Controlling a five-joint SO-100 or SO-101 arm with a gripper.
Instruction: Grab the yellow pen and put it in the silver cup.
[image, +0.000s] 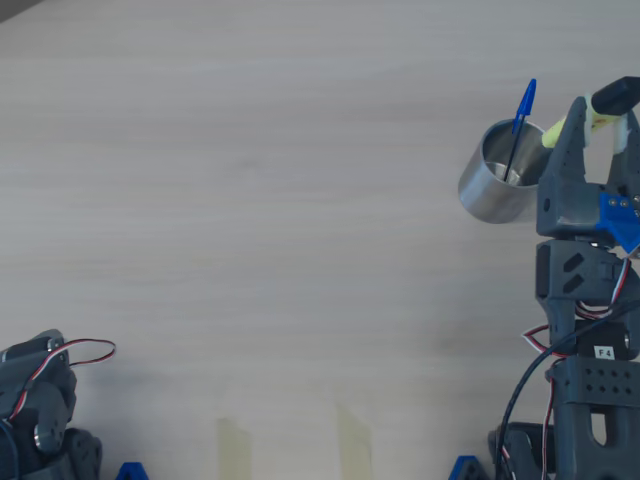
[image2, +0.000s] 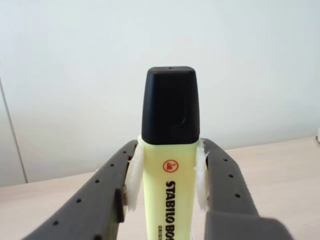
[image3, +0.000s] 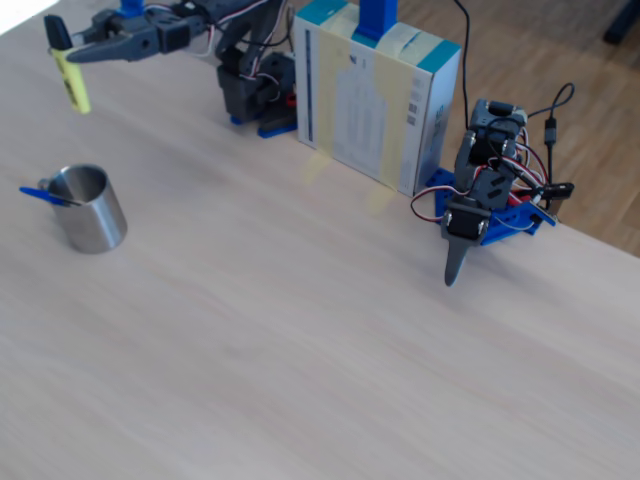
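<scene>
The gripper (image3: 75, 50) is clamped on the yellow pen (image3: 70, 75), which hangs cap-up, high over the table. In the fixed view, the silver cup (image3: 92, 212) stands below, slightly right and nearer, so the pen's lower end is probably not yet over its mouth.

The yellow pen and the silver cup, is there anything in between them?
No. In the fixed view the yellow pen, held by the gripper, hangs above and behind the silver cup; only bare table shows between them.
</scene>
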